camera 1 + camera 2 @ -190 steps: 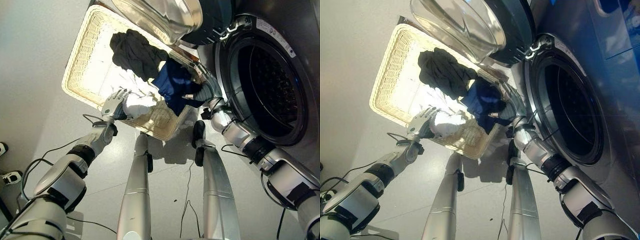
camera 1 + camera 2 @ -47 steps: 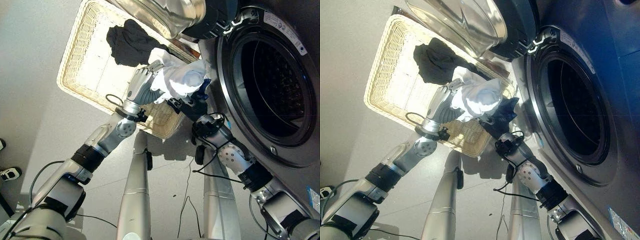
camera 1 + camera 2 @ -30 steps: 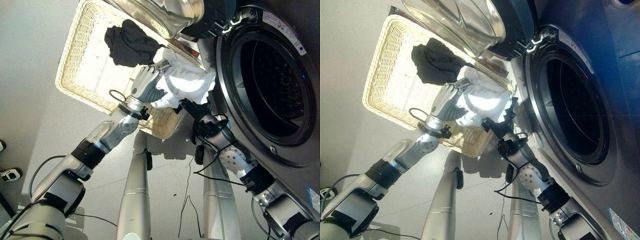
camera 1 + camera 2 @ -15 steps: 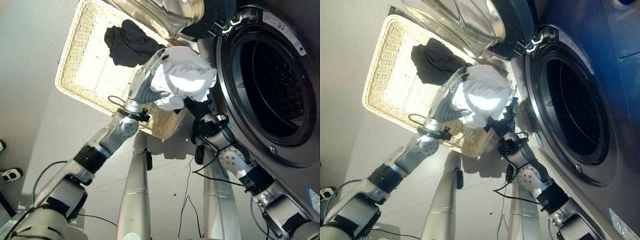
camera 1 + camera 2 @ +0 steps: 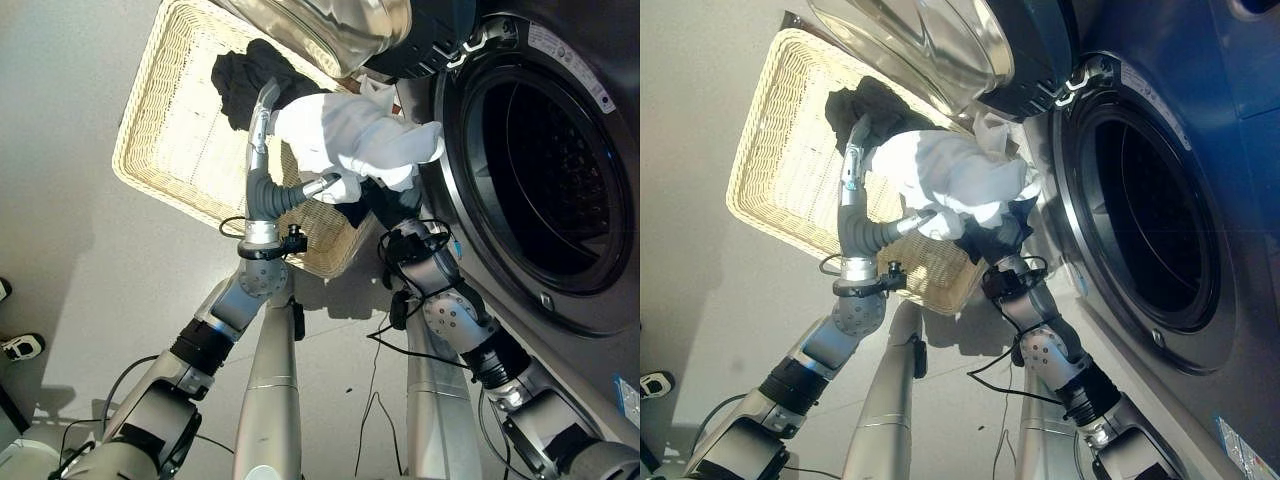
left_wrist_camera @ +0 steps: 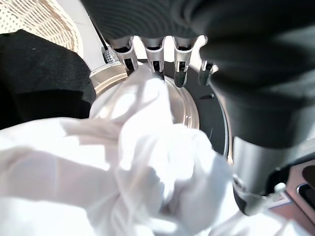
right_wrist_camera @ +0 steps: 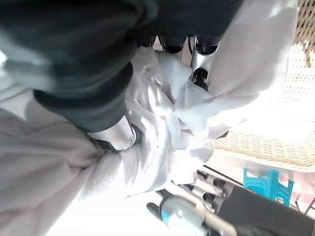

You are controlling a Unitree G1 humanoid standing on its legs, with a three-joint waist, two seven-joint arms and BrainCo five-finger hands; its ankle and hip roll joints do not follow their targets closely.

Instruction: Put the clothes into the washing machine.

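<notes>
White garment [image 5: 350, 140] hangs between wicker basket [image 5: 170, 150] and washer door [image 5: 330, 30].

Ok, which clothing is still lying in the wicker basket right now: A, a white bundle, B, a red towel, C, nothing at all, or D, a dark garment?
D: a dark garment lies in the wicker basket, while the right hand holds the white bundle up near the washer opening.

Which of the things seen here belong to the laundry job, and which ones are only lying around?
Belonging to the job:
white garment, held up by the right hand
black garment
wicker basket
washing machine drum
open door

Only lying around:
blue plastic stool
</notes>
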